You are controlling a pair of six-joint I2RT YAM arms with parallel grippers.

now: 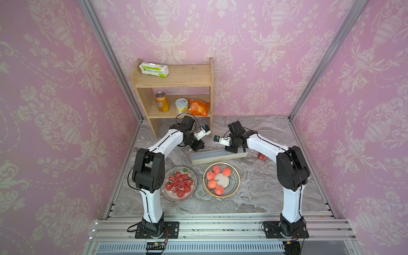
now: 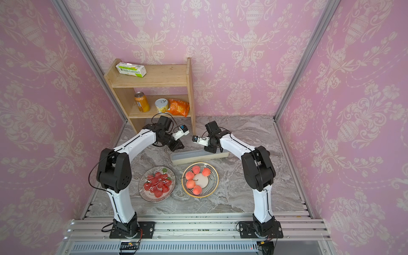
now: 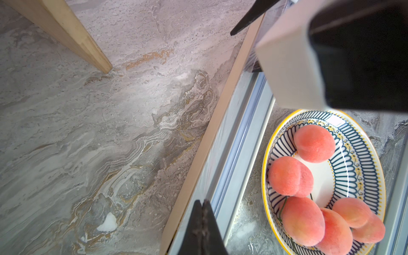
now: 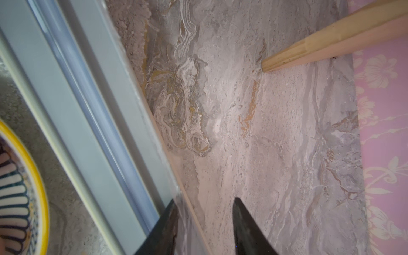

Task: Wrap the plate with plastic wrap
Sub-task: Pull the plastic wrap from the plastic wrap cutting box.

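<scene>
Now both grippers at the wrap box

Lowest in both top views sit the strawberry plate point(image 1: 174, 198), film glinting over it, and right of it the peach plate point(image 1: 234, 183). Just above lies the dispenser box point(image 1: 212, 156) with the plastic wrap point(image 4: 184, 220). The left gripper point(image 3: 202, 202) is pressed together at the box's edge; whether it pinches film, I cannot tell. The right gripper point(image 4: 204, 199) is spread, one finger over the box. Higher stands the wooden shelf point(image 1: 176, 77).

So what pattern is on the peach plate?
The plate has dark blue loops around a white centre and a yellow rim; clearest in the left wrist view.
</scene>
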